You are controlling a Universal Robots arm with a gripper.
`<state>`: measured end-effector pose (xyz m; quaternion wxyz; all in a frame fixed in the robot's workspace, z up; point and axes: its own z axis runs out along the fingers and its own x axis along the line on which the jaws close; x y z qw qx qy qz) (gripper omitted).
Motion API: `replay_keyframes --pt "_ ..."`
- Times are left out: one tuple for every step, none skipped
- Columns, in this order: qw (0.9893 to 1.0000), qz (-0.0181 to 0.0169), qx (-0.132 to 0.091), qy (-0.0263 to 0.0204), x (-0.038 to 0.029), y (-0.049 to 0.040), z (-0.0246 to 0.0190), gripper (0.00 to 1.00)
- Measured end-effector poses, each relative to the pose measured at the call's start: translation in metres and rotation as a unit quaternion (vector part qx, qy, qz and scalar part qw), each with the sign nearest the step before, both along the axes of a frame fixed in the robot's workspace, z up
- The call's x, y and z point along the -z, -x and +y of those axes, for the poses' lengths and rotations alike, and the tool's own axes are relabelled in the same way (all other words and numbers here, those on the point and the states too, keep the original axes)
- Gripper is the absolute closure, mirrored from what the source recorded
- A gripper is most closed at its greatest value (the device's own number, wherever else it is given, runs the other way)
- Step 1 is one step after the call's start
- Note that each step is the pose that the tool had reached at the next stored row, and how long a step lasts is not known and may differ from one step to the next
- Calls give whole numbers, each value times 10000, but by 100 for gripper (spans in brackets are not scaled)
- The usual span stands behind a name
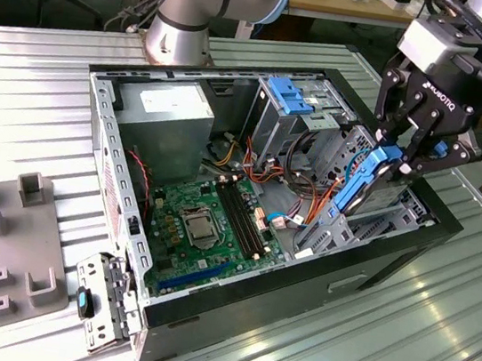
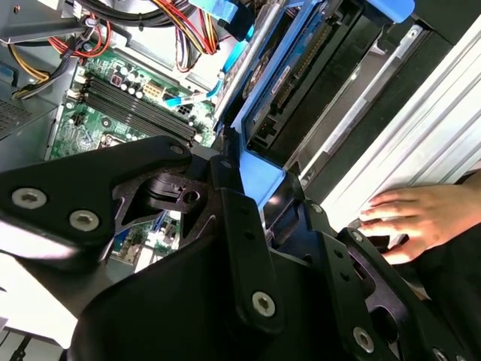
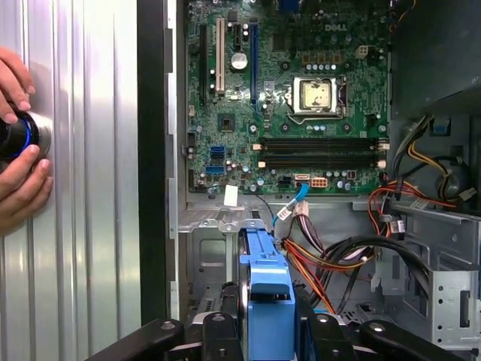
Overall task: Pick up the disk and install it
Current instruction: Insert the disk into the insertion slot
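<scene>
I have the gripper clamped on the blue carrier rails of the disk, poised at three o'clock in the computer case; I judge it rigid, weighty and shock-sensitive.

There is one case on one table. Inside the case I count one motherboard, one processor socket, four memory slots lying side by side, and one grey power supply. There is one gripper, and it grips one disk. One light-blue latch plate sits on the drive cage. In the second wrist view I count one hand.
</scene>
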<state>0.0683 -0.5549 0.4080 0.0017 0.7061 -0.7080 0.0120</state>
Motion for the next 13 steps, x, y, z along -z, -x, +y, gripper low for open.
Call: replay_keyframes --pt "10000 0 0 1 7 0 0 63" --pt "10000 -1 0 0 19 0 0 63" --pt "10000 0 0 0 29 0 0 63" --pt "10000 0 0 0 35 0 0 63" --pt "10000 0 0 0 43 0 0 63" --pt "10000 0 0 0 54 0 0 63" --pt "10000 0 0 0 61 0 0 63" --pt "10000 0 0 0 69 0 0 63" --pt "10000 0 0 0 83 0 0 63" --pt "10000 0 0 0 94 0 0 63" --pt "10000 0 0 0 101 0 0 63" --pt "10000 0 0 0 107 0 0 63" --pt "10000 0 0 0 117 0 0 63"
